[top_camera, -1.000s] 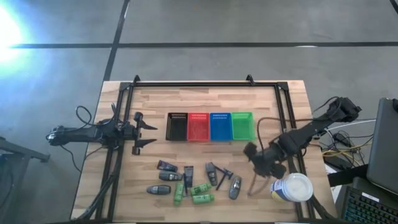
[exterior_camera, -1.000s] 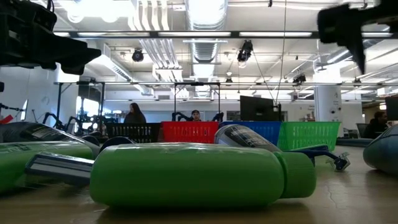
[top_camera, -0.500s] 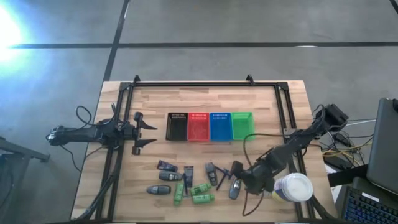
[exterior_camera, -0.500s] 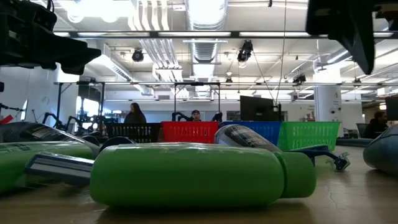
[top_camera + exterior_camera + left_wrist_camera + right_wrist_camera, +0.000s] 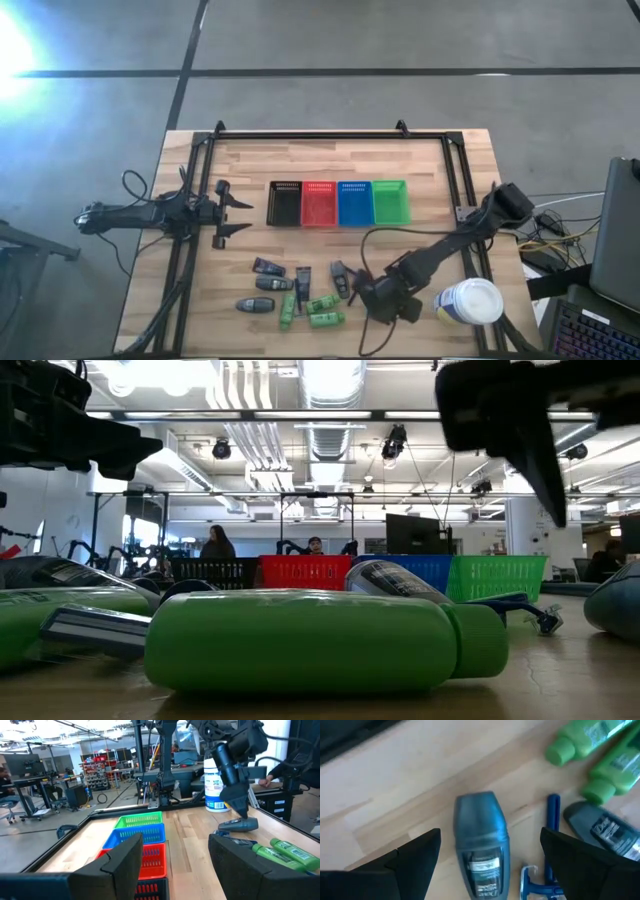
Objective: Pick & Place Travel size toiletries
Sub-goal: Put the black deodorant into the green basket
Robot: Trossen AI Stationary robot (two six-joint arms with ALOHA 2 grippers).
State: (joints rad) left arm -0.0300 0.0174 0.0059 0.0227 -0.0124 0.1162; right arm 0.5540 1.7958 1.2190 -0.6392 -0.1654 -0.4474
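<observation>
Above the near-right end of the toiletry cluster on the wooden worktop [image 5: 440, 170], the right tool [image 5: 487, 865] hangs wide open and empty, fingers straddling a dark grey oval deodorant container [image 5: 481, 844] lying flat, presumably aligned for grasping; left tool [image 5: 236, 209] waits beside the baskets.

A pale planked wooden table [image 5: 440, 160] is carrying four mesh baskets, black [image 5: 284, 203], red [image 5: 318, 203], blue [image 5: 354, 202] and green [image 5: 390, 201], sitting touching in a row. Nearer the front edge, bright green little bottles [image 5: 322, 303], dark grey oval containers [image 5: 255, 305] and dark tubes [image 5: 268, 266] are lying clustered. A large white round canister [image 5: 470, 301] is standing at the front right corner.
</observation>
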